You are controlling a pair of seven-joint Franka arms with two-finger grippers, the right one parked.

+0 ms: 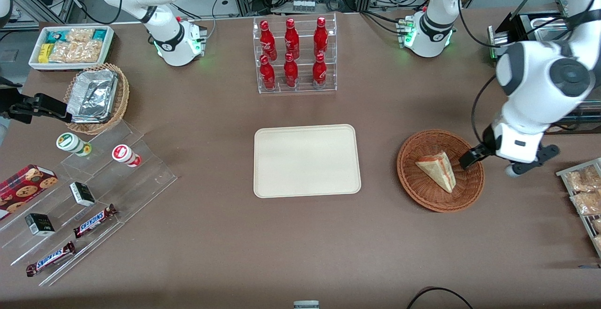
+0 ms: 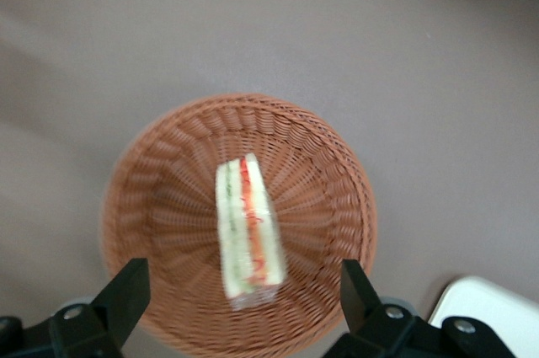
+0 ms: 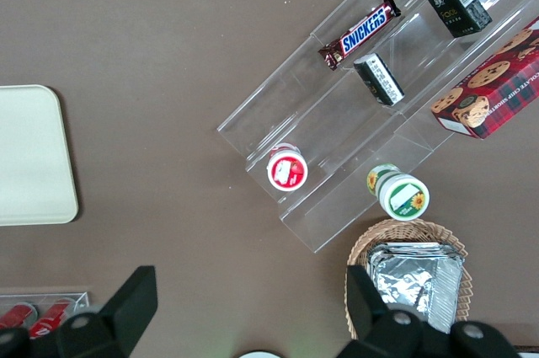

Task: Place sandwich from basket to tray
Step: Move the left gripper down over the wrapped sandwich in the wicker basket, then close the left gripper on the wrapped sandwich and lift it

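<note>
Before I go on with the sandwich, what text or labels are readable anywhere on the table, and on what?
"SNICKERS": on each of the two chocolate bars lying on the clear stepped stand.
Red bottles, round-lidded cups, dark small boxes, cookie box: print too small to read.
Sandwich, basket, tray: no text visible.
Gripper, open above the basket: no markings.

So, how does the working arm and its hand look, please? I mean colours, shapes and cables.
The left arm has smooth, rounded white shells with dark grey round caps at the joints, and black cables run along it. Its white base shows green lights. The hand has a white boxy body and two black, wedge-shaped fingers, set wide open above the basket.
</note>
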